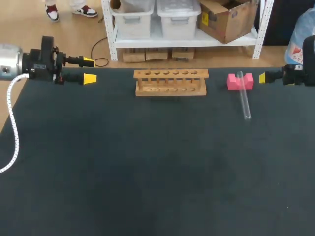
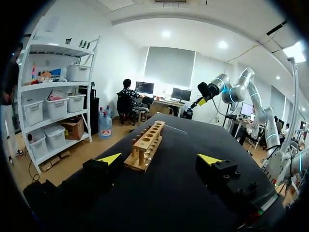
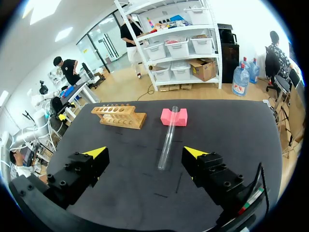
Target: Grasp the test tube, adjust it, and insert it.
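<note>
Head view: a clear glass test tube (image 1: 243, 100) lies at the right of the dark desk (image 1: 147, 167), its far end propped in the notch of a pink foam block (image 1: 233, 82) and its near end down on the desk surface. A light wooden test-tube rack (image 1: 171, 82) with a row of round holes stands well apart from it, near the middle of the far edge. The left tool (image 1: 89, 70) hangs over the far left corner with its yellow tips spread and nothing between them; a white coiled cable (image 1: 12, 128) trails from that arm along the desk's left edge. The right tool (image 1: 263, 77) sits at the far right edge, just beside the pink block, only one yellow tip showing.

Left wrist view: the left tool (image 2: 160, 159) stands wide and empty, the wooden rack (image 2: 147, 144) ahead of it on the desk.

Right wrist view: the right tool (image 3: 145, 153) is spread wide, gripping nothing. The test tube (image 3: 168, 140) lies ahead of it, untouched, leaning on the pink block (image 3: 166, 117), with the rack (image 3: 119, 116) beside that block.
</note>
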You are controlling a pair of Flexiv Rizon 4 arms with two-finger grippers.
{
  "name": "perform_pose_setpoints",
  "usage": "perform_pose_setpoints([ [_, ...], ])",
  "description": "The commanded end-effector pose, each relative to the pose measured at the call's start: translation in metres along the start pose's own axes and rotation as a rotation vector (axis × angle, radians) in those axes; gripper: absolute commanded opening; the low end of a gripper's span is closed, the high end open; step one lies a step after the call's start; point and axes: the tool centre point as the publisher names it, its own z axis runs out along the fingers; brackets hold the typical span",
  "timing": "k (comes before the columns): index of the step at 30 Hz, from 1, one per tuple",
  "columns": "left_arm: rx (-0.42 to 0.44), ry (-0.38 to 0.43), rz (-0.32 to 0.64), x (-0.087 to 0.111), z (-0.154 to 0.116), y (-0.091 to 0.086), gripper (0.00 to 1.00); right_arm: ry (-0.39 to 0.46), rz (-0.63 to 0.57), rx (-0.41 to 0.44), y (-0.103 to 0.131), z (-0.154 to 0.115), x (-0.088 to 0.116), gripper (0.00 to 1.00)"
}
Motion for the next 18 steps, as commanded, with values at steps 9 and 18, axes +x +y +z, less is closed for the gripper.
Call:
perform_pose_setpoints([
  [9,0.001,-0.002,0.001,0.001,0.0,0.001,1.0,0.077,-0.053,0.124,0.001,0.009,-0.004,1.0],
  [18,0.001,-0.002,0.001,0.001,0.0,0.001,1.0,0.037,-0.076,0.384,-0.005,0.018,-0.01,1.0],
])
